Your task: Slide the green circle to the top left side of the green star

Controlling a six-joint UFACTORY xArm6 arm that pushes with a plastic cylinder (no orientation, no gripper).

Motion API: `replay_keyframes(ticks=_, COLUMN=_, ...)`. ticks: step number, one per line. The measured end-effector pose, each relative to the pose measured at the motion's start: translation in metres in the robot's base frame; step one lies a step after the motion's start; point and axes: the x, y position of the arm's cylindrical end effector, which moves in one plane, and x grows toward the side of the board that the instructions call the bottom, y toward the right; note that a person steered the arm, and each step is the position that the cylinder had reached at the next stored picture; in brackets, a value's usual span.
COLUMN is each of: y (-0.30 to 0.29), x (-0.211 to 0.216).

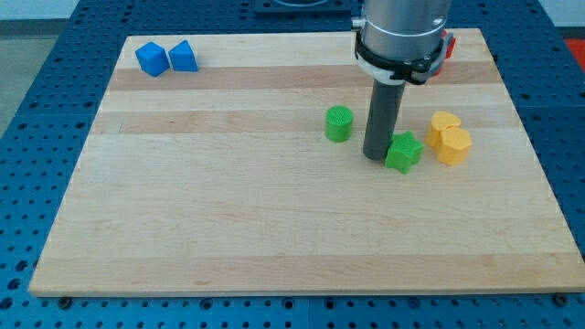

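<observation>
Down on the wooden board (pixel 274 228), my tip (pixel 376 158) rests between the two green blocks, touching or very nearly touching the left side of the green star (pixel 403 152). It is a plain dark rod with no jaws, so nothing on it spreads or presses together and it pinches nothing. The rod rises straight up into the arm's grey cylindrical housing (pixel 403 32) at the far edge of the scene.

The green circle (pixel 339 123) stands to the left of my tip and slightly farther back, apart from the rod with a strip of bare wood between them. It is an upright round block with a ridged top. It therefore sits to the far left of the green star, near it but not touching.

Just right of the green star, two yellow blocks (pixel 449 137) sit pressed against each other, one a little farther back than the other; their exact shapes are hard to make out, though the nearer one looks many-sided. A red block (pixel 447 47) shows partly behind the arm housing at the far right, its shape hidden.

In the far left corner, two blue blocks (pixel 167 58) sit side by side, touching; the left one looks like a cube and the right one roughly triangular. The board lies on a blue perforated table (pixel 37 110).
</observation>
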Motion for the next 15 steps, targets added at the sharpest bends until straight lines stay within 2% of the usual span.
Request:
replay_keyframes(ticks=3, y=-0.104, x=-0.009)
replay_keyframes(ticks=4, y=-0.107, x=-0.038)
replay_keyframes(ticks=5, y=-0.102, x=-0.059)
replay_keyframes(ticks=7, y=-0.055, x=-0.059)
replay_keyframes(ticks=8, y=-0.035, x=-0.054)
replay_keyframes(ticks=11, y=-0.028, x=-0.013)
replay_keyframes(ticks=12, y=-0.018, x=-0.012)
replay_keyframes(ticks=14, y=0.003, x=-0.014)
replay_keyframes(ticks=15, y=-0.007, x=-0.038)
